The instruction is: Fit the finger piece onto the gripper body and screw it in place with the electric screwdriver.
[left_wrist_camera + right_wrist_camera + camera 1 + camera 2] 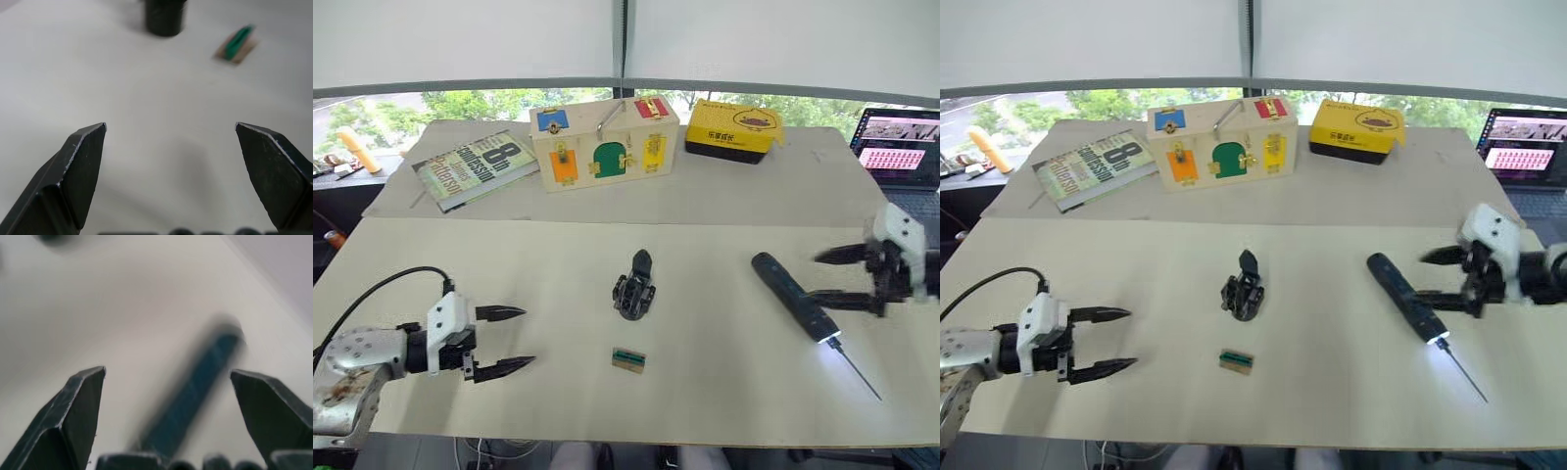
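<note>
Bench [509, 284] surface, pale and wide, carried everything. At its far edge stood a wooden latch box [604, 143] with coloured doors, a book [475, 168] whose cover showed a large "8" with smaller words too small to read, and a yellow tin [732, 128] with print too small to read. A laptop [899, 147] was cut off by the right border.

The electric screwdriver [793, 296] lay flat on the right side, its long axis slanting from far-left to near-right, the thin metal bit and white light pointing toward the near right corner. The right hand [830, 278] hovered just beside it, fingers spread wide to either side of the barrel, not gripping; in the right wrist view the tool [195, 387] was blurred.

The left hand [514, 340] was at the near left, fingers wide apart and holding nothing.

The gripper body [634, 288] sat mid-bench, its single finger pointing away toward the box. A small green-and-tan block [628, 359] lay near it, toward the front edge.
</note>
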`<state>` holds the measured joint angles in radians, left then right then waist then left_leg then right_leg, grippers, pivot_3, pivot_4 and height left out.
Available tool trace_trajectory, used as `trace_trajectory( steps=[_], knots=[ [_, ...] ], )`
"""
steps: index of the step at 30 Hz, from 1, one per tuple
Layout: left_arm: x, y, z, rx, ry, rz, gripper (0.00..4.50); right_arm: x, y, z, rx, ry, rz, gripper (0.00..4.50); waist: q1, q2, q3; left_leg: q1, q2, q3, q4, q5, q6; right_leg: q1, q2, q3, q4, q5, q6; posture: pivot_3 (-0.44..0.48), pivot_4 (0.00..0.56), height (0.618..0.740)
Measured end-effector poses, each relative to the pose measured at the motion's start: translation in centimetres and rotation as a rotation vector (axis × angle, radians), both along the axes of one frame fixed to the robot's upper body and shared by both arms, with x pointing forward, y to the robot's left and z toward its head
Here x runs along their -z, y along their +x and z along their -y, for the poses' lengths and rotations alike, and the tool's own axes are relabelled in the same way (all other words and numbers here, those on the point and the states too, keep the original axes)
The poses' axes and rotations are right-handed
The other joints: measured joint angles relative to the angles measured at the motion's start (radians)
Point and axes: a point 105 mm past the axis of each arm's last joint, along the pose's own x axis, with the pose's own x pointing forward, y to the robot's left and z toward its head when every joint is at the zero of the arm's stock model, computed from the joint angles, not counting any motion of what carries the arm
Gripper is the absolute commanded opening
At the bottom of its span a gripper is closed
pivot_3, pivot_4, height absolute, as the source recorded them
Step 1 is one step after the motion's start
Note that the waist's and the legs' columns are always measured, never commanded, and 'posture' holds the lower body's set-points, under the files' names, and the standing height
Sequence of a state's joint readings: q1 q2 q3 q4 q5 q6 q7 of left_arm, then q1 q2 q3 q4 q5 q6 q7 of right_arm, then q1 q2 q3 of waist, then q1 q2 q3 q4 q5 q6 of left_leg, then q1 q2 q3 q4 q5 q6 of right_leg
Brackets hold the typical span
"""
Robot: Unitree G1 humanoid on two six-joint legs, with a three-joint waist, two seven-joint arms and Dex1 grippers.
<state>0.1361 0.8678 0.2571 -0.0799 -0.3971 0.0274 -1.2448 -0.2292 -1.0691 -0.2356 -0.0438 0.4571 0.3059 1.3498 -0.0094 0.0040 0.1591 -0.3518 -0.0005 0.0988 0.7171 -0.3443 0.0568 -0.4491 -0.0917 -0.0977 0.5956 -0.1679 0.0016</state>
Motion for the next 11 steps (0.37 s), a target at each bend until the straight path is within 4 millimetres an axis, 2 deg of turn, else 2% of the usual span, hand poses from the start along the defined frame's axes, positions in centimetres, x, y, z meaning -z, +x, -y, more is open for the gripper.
trace_trajectory(
  steps=[2, 7, 11],
  knots=[
    [0.6, 0.1, -1.0, -0.034, 0.047, 0.037, 4.5, 0.7, -1.0, -1.8, -0.112, 0.054, 0.071, 4.45, 0.004, 0.001, 0.0, 0.0, -0.001, 0.001, 0.0, 0.0, 0.0, 0.0, -0.001, 0.001, 0.0, 0.0, 0.0, 0.0, 0.15, 0.74],
    [1.0, 0.6, -1.8, -0.105, 0.058, 0.095, 4.5, 1.4, -2.1, -4.6, -0.255, 0.14, 0.262, 4.45, 0.012, -0.002, 0.0, 0.002, -0.001, -0.001, 0.003, 0.0, 0.0, 0.004, -0.002, 0.0, 0.0, 0.001, -0.001, 0.0, 0.15, 0.74],
    [0.8, 0.8, -2.1, -0.14, 0.061, 0.122, 4.5, 2.6, -2.5, -5.2, -0.284, 0.13, 0.294, 4.45, 0.013, -0.002, 0.0, 0.006, -0.001, -0.001, 0.002, 0.0, 0.0, 0.006, -0.003, 0.0, 0.001, 0.001, -0.002, 0.0, 0.15, 0.74]
  ],
)
